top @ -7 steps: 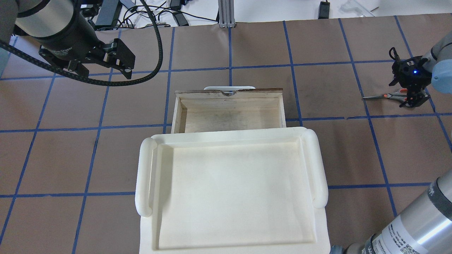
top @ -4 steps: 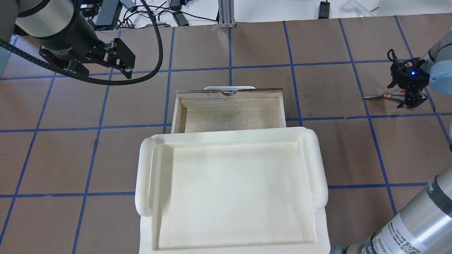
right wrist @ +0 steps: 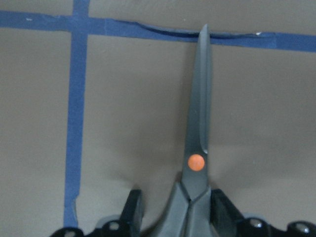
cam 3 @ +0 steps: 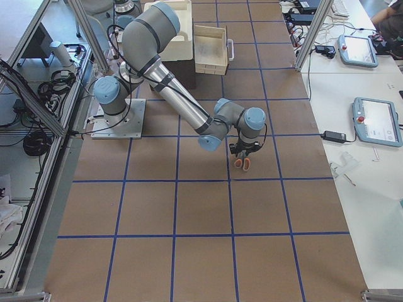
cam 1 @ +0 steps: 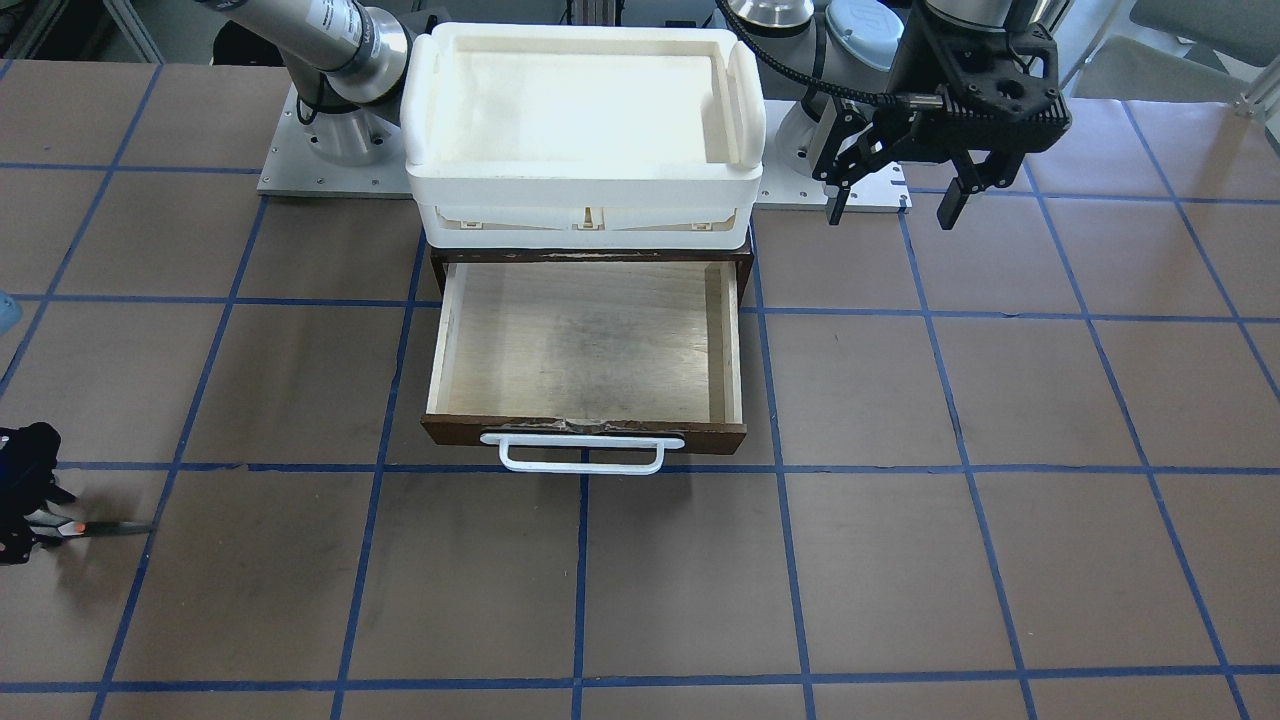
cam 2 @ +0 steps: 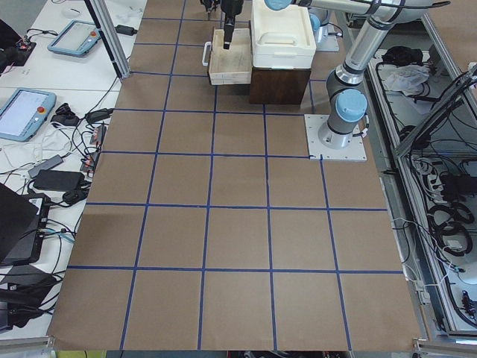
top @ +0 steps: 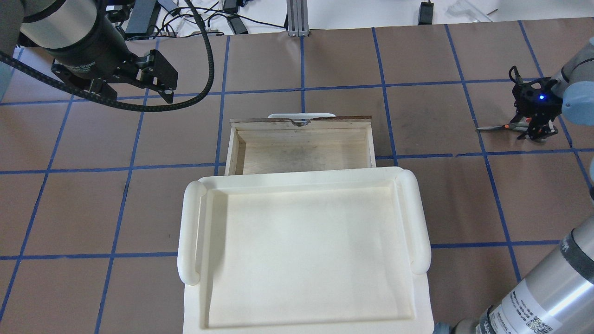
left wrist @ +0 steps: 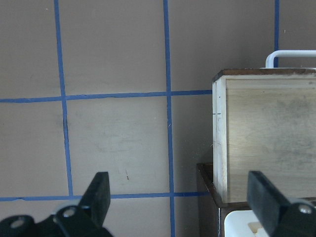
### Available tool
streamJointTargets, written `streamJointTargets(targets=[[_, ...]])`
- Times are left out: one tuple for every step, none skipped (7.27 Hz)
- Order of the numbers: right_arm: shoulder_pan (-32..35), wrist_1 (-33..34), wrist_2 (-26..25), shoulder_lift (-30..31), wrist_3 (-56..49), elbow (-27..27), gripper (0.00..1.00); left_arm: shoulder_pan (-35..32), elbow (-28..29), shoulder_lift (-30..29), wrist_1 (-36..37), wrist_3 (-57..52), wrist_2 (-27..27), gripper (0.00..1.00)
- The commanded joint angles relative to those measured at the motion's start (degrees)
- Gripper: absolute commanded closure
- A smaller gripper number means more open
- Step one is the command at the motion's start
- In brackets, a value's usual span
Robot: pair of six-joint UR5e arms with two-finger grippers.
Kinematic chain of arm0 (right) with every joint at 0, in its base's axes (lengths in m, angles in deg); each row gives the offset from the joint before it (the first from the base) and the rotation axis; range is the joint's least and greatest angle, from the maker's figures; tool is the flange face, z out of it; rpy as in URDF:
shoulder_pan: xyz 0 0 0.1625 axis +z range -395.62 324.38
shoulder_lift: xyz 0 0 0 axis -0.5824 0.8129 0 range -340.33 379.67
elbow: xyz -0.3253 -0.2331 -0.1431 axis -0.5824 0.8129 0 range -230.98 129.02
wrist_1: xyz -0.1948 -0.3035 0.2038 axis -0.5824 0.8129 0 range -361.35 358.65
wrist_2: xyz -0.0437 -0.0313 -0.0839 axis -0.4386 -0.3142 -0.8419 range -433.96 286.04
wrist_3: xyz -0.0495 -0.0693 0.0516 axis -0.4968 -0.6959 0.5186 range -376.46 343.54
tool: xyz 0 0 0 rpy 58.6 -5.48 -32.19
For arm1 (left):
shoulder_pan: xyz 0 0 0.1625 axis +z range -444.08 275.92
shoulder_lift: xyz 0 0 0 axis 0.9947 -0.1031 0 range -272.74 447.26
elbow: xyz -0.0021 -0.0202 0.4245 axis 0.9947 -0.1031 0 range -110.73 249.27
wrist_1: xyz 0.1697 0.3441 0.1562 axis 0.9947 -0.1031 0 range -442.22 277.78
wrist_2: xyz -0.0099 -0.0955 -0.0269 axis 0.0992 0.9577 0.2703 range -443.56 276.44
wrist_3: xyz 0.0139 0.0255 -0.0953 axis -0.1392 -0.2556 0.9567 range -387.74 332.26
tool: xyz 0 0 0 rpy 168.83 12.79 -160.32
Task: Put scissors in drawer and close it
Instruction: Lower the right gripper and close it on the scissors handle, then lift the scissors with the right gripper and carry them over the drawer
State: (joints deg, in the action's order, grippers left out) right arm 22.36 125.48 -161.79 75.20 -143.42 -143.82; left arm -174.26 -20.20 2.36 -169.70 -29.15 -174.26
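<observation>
The scissors (top: 499, 126) lie flat on the brown table at the far right, blades toward the drawer; they also show in the right wrist view (right wrist: 197, 133). My right gripper (top: 539, 133) is down over their handle end. Its fingers (right wrist: 133, 210) straddle the neck just behind the orange pivot, partly closed, with a strip of table showing on one side. The drawer (top: 301, 157) is pulled out and empty, its white handle (cam 1: 580, 455) on the far side from me. My left gripper (top: 137, 93) hovers open and empty to the drawer's left.
A white plastic tray (top: 301, 260) sits on top of the dark cabinet (left wrist: 210, 197) that holds the drawer. Cables and power bricks (top: 185, 18) lie beyond the table's far edge. Blue tape lines grid the tabletop.
My right gripper's fingers have drawn closer together around the scissors' handle end and the wrist has shifted slightly. The scissors, the drawer and the left arm have stayed where they were.
</observation>
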Motion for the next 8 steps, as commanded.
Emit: streamJointTargets(targets=[[0.03, 2.35, -0.23, -0.06, 1.45, -0.15, 1.00, 0.00, 0.00, 0.00, -0.06, 0.00, 0.00, 0.00], [0.47, 2.72, -1.19, 0.46, 2.32, -0.23, 1.00, 0.00, 0.00, 0.00, -0.06, 0.00, 0.00, 0.00], [0.47, 2.29, -1.89, 1.24, 3.20, -0.06, 1.00, 0.00, 0.00, 0.00, -0.06, 0.00, 0.00, 0.00], [0.73, 1.59, -1.29, 3.69, 3.56, 0.03, 1.00, 0.00, 0.00, 0.00, -0.06, 0.00, 0.00, 0.00], [2.47, -0.25, -1.28, 7.37, 4.52, 0.03, 1.00, 0.00, 0.00, 0.00, -0.06, 0.00, 0.00, 0.00], [3.97, -4.10, -0.67, 10.88, 6.01, 0.03, 1.00, 0.00, 0.00, 0.00, -0.06, 0.00, 0.00, 0.00], [7.38, -6.14, -0.15, 14.40, 9.59, 0.03, 1.00, 0.00, 0.00, 0.00, -0.06, 0.00, 0.00, 0.00], [11.42, -8.33, -0.40, 17.65, 14.15, 0.03, 1.00, 0.00, 0.00, 0.00, -0.06, 0.00, 0.00, 0.00]])
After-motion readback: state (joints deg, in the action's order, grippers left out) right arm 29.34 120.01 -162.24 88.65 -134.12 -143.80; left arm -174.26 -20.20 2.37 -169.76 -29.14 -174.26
